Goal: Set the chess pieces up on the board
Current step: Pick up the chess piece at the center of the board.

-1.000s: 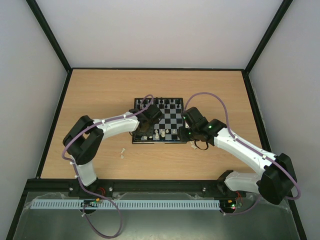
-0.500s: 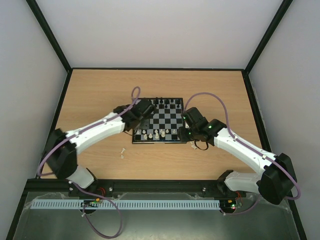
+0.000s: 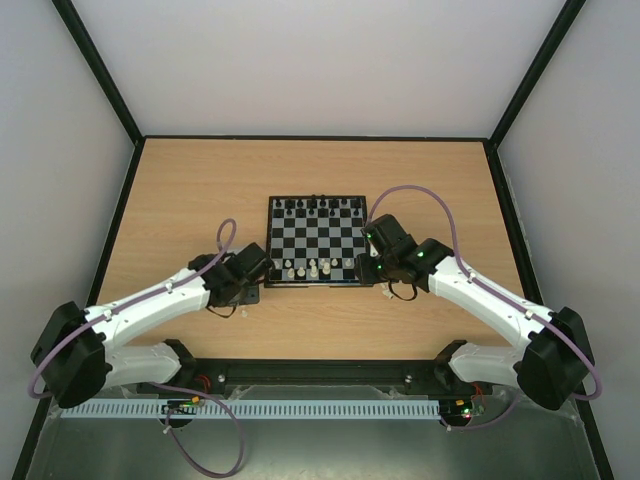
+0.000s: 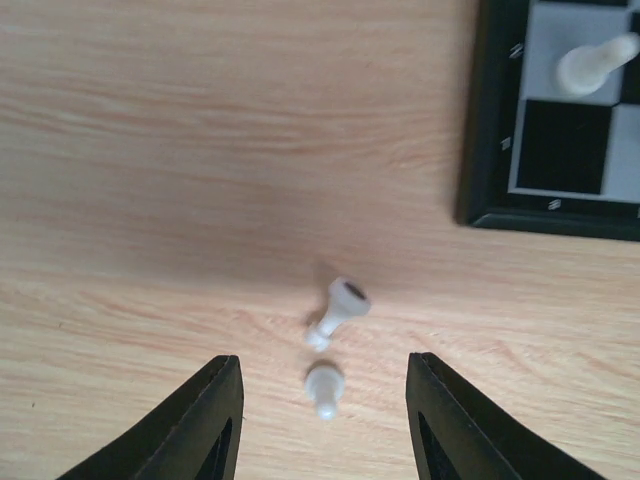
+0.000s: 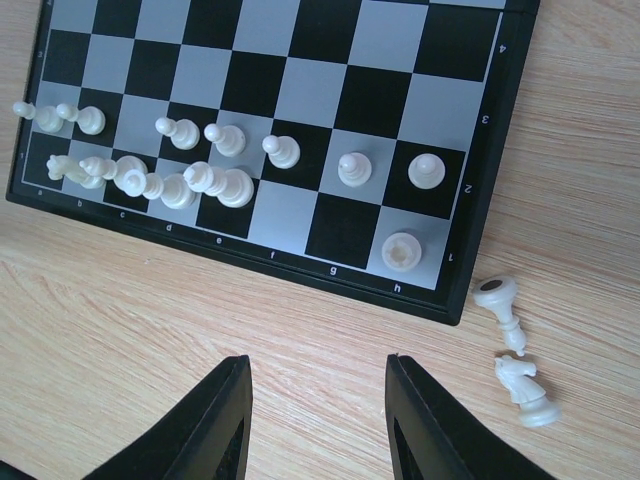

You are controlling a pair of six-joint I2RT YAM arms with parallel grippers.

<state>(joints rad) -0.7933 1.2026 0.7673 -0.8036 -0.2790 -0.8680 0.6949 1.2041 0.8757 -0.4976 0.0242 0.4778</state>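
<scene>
My left gripper (image 4: 318,410) is spread apart and empty above the counter (image 4: 200,150). Two white chess pieces (image 4: 338,310) are by its tips, one toppled and one upright, with the board (image 4: 482,120) at one o'clock. My right gripper (image 5: 315,400), also apart and empty, has the board at twelve.

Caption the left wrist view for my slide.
Left gripper, open and empty, above two loose white pieces on the table beside the board.

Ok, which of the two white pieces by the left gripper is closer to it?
The piece right between the left gripper's fingertips; the other piece lies on its side, hollow base showing, farther toward the board.
</scene>
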